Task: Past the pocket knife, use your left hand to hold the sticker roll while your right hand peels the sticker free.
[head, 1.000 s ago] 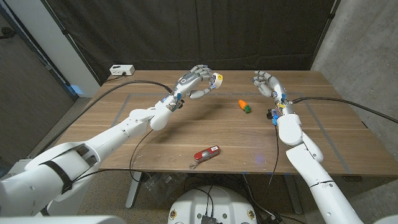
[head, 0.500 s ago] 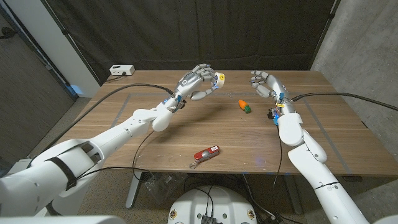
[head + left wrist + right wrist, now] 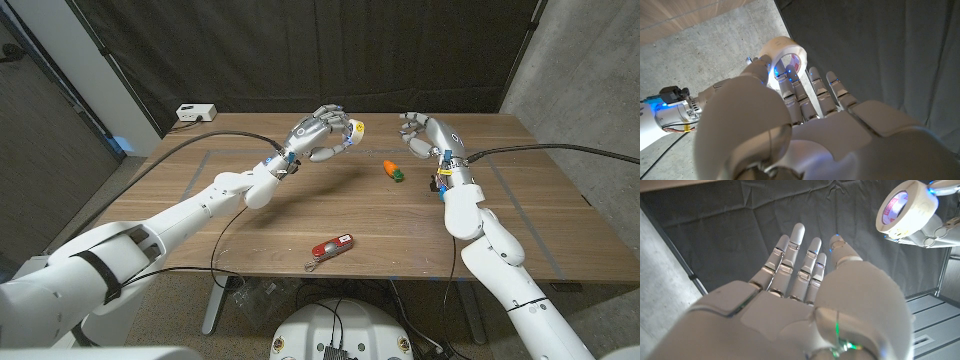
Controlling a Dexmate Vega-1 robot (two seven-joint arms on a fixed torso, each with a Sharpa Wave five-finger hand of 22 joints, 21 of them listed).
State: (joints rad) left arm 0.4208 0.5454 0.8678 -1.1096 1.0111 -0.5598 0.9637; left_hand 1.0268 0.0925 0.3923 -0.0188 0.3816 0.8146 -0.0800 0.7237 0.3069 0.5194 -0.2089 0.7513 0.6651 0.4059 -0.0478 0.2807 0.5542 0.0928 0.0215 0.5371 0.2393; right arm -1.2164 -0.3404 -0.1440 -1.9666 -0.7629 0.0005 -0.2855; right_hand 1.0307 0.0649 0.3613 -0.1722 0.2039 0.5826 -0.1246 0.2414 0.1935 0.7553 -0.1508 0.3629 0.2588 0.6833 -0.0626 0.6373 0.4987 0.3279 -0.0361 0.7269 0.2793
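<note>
Head view, upper middle: your left hand gripped the sticker roll; your right hand hung beside it, fingers apart.

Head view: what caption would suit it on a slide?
Left robot hand holds the sticker roll aloft; open right robot hand nears it, pocket knife lying below.

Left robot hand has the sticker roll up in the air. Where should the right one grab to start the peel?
Probably at the sticker roll's outer band, where a loose sticker end would sit; no view shows that end. The left robot hand holds the roll raised, its far side bare toward the open right robot hand, so come straight across from the robot's right.
</note>
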